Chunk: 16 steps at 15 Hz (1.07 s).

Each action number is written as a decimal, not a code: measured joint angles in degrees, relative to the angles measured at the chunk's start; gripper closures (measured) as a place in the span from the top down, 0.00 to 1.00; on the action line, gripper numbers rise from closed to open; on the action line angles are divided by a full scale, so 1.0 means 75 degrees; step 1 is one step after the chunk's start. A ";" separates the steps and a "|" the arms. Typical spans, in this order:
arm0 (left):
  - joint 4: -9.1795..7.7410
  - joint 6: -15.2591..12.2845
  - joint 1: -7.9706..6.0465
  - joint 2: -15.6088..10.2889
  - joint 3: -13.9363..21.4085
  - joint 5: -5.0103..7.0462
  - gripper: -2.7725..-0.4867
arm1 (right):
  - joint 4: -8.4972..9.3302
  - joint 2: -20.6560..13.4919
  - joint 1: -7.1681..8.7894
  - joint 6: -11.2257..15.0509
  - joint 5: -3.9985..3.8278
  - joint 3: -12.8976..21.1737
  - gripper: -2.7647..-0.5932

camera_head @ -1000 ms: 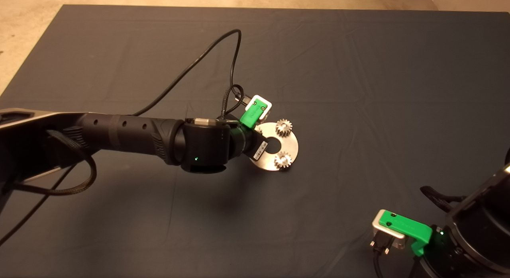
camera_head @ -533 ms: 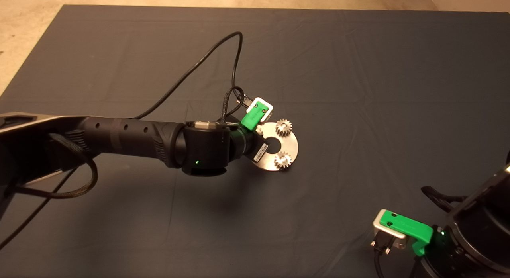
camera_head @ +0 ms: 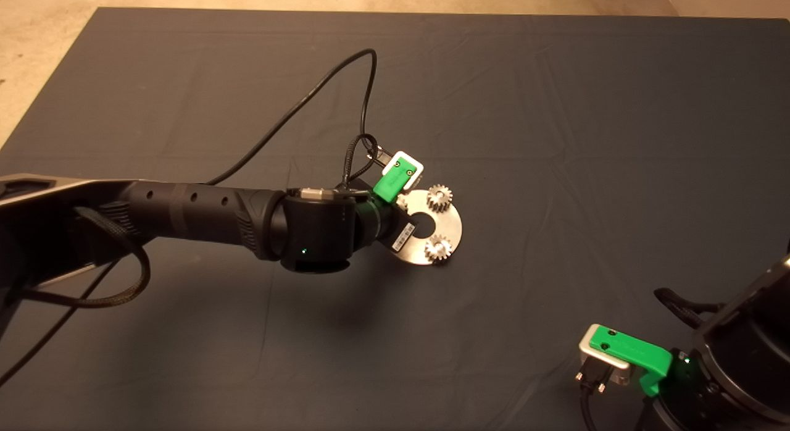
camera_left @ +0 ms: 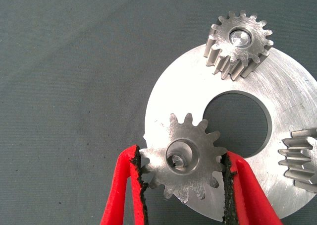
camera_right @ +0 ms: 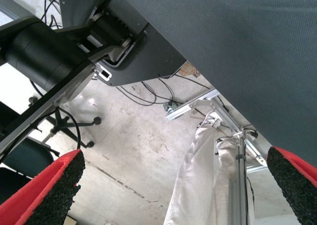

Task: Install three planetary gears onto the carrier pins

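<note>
Here the left gripper reaches in from the left over the middle of the dark mat, its jaws pinching the third planetary gear by the teeth on either side. That gear sits over the left part of the round metal disc, its bore lined up on a carrier pin whose end shows inside the hole; whether the gear is fully seated cannot be told. The other two gears are already on their pins: one at the far side of the disc, with its pin end flush in the bore, and one at the near side. The disc lies flat on the mat covering the table. The right gripper waits at the near right edge, jaws spread wide, its wrist view showing the mat's edge and, beyond it, floor, cables and a metal frame.
</note>
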 joint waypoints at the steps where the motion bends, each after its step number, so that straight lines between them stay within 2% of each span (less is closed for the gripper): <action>1: 0.0000 0.0000 0.0000 0.0001 0.0008 0.0004 0.05 | 0.0000 -0.0002 0.0000 0.0000 0.0000 0.0000 0.98; 7: 0.0000 0.0000 -0.0007 -0.0259 0.0111 -0.0051 0.05 | 0.0003 -0.0021 0.0003 0.0000 0.0000 0.0000 0.98; 13: -0.0006 -0.0003 -0.0020 -0.0267 0.0111 -0.0054 0.05 | 0.0003 -0.0021 0.0000 0.0000 0.0000 0.0000 0.98; 16: -0.0011 -0.0164 -0.0020 -0.0227 0.0137 -0.0009 0.05 | 0.0003 -0.0018 0.0000 0.0000 0.0000 0.0000 0.98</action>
